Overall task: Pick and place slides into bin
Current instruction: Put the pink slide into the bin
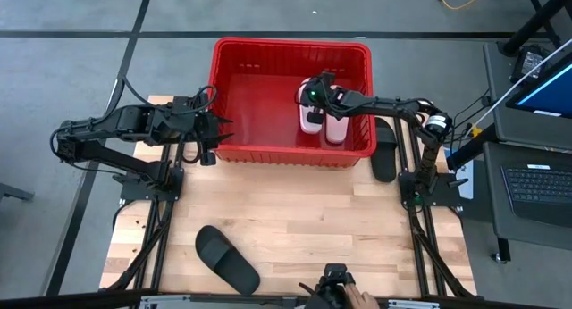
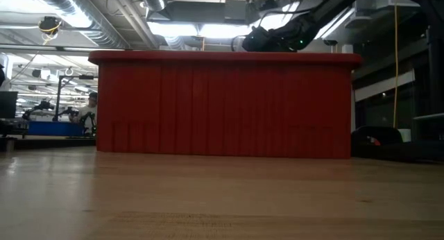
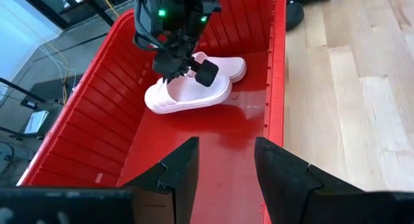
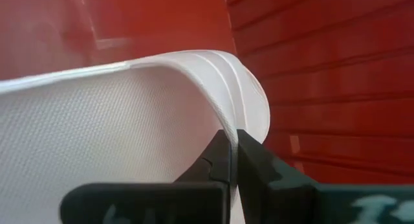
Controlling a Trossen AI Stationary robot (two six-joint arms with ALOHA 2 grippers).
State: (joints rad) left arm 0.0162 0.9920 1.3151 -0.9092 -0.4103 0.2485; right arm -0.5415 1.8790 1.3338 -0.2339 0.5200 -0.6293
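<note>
1. High view: the red ribbed plastic bin [image 1: 241,95] sits at the far side of the pale wood-plank table [image 1: 295,211]. Two pale pink slides [image 1: 323,112] lie side by side inside it, under the right gripper [image 1: 315,95]. One black slide [image 1: 227,258] lies on the table's near part, another [image 1: 384,148] beside the bin's right wall. The left gripper [image 1: 213,135] waits at the bin's left wall.
2. Low view: the bin's slatted wall fills the middle; no readable writing.
3. Left wrist view: left fingers [image 3: 178,175] stand apart, holding nothing.
4. Right wrist view: right fingers [image 4: 255,166] pinch a pink slide's finely textured, curved strap [image 4: 213,81].
</note>
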